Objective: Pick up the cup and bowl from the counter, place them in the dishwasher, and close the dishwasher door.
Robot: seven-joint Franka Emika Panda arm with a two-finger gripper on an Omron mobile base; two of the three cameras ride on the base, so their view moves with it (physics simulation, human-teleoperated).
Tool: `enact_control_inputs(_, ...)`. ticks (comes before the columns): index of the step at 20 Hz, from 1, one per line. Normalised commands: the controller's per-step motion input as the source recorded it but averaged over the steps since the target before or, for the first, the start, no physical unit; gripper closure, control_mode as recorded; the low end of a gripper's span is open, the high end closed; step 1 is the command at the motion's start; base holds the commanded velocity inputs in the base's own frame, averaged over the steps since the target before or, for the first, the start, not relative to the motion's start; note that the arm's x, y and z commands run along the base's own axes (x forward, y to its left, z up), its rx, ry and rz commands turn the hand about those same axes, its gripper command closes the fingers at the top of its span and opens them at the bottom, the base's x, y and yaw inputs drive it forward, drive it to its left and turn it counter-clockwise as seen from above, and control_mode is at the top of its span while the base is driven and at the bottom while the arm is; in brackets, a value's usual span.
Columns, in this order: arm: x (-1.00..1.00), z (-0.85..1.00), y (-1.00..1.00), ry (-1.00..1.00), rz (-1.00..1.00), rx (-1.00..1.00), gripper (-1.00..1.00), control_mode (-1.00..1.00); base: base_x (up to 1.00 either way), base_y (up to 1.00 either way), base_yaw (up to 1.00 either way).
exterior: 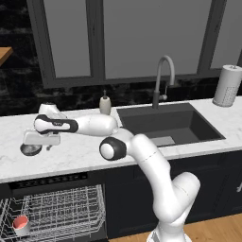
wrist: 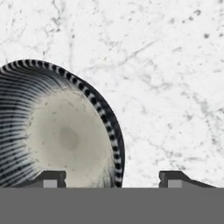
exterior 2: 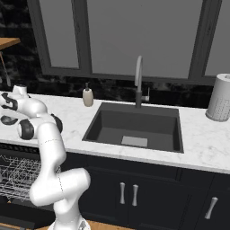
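Note:
The grey bowl (exterior: 29,150) sits on the white marble counter (exterior: 75,151) at the far left, also seen as bowl (exterior 2: 8,120). My gripper (exterior: 34,144) points down right over it. In the hand view the gripper (wrist: 113,179) is open and straddles the bowl's (wrist: 57,131) right rim, with one fingertip (wrist: 51,178) over its speckled inside and the other over bare marble. The cup (exterior: 20,223), white with a red top, stands in the silvery wire rack (exterior: 66,212) of the open dishwasher (exterior: 47,182) below the counter. The dishwasher door is hidden under the pulled-out rack.
A beige soap bottle (exterior: 105,104) stands behind my arm near the wall. The dark sink (exterior: 165,124) with its faucet (exterior: 163,78) lies to the right, and a paper towel roll (exterior: 228,85) stands at the far right. Dark cabinets (exterior 2: 134,193) run under the counter.

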Motion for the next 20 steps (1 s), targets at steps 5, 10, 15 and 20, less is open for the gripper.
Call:
enact_control_inputs(5, 0.00, 0.00, 0.00, 0.00, 0.00, 0.00, 1.00, -1.00, 0.00, 0.00, 0.00)
enact_control_inputs(10, 0.00, 0.00, 0.00, 0.00, 0.00, 0.00, 1.00, -1.00, 0.00, 0.00, 0.00)
enact_control_inputs(15, -0.06, 0.00, 0.00, 0.00, 0.00, 0.00, 1.00, -1.00, 0.00, 0.00, 0.00)
enact_control_inputs(20, -0.88, 0.00, -0.20, -0.08, 0.00, 0.04, 1.00, -1.00, 0.00, 0.00, 0.00)
